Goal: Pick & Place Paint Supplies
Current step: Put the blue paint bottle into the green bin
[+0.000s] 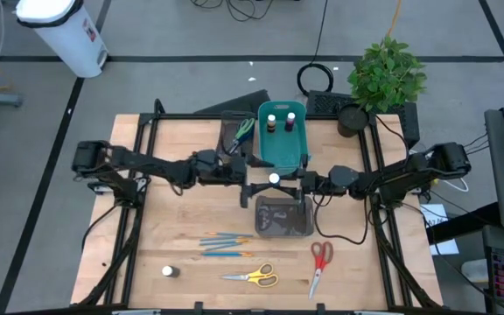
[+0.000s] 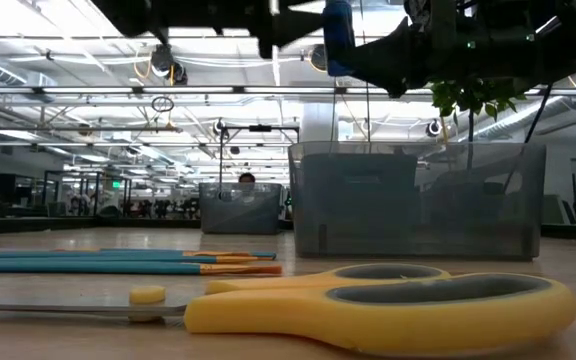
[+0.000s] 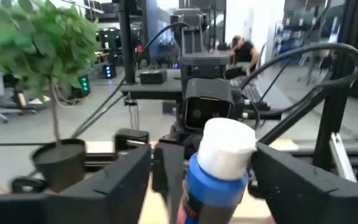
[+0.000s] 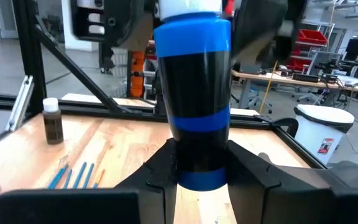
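Wooden table [image 1: 191, 219] in workshop

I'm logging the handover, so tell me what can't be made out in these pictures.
Blue bottle: label blurred in the left wrist view; high view shows only its white cap.
Back tray: contents half hidden under the left arm, high view.
Yellow scissors: blades cut off at low view's left edge.
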Robot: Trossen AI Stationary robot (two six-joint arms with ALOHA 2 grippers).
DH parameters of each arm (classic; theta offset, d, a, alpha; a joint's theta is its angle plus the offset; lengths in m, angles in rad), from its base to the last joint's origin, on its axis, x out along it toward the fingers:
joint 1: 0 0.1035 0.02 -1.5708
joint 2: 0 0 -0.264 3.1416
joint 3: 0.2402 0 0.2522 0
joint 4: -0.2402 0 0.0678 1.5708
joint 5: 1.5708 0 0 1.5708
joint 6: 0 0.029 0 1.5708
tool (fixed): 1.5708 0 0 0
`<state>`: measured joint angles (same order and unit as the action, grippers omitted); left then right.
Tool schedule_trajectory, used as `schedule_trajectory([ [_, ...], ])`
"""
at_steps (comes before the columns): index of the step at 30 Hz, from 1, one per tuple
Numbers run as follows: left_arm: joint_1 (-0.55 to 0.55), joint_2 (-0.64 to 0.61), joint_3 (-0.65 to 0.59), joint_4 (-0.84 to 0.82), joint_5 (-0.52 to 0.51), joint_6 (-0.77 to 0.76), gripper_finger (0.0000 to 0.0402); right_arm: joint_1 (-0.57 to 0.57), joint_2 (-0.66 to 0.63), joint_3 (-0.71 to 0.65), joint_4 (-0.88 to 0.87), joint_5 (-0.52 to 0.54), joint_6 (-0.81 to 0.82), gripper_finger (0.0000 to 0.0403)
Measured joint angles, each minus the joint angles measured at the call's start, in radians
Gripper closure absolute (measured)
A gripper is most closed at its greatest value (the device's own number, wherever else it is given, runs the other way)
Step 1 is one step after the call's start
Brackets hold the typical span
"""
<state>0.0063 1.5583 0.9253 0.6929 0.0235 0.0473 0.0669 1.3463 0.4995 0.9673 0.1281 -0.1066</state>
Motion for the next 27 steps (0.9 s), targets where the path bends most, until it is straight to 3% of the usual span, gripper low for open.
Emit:
schedule_trajectory([
  [5,0.0,-0.14,0.001,-0.18,-0.029,0.029,0.0064,0.001,-0.025,0.0,-0.011,-0.001,0.015,0.0311],
  [10,-0.007,-0.136,0.001,-0.259,-0.027,-0.004,0.0054,0.001,-0.042,0.0,-0.007,0.001,0.014,0.0312],
  [23,-0.012,0.131,0.0,0.133,-0.024,0.003,0.0053,0.0,-0.042,0.0,-0.02,0.002,0.016,0.0312],
  [27,0.003,0.158,0.0,0.162,-0.025,0.001,0.0067,0.0,-0.041,0.0,-0.023,0.002,0.016,0.0312],
])
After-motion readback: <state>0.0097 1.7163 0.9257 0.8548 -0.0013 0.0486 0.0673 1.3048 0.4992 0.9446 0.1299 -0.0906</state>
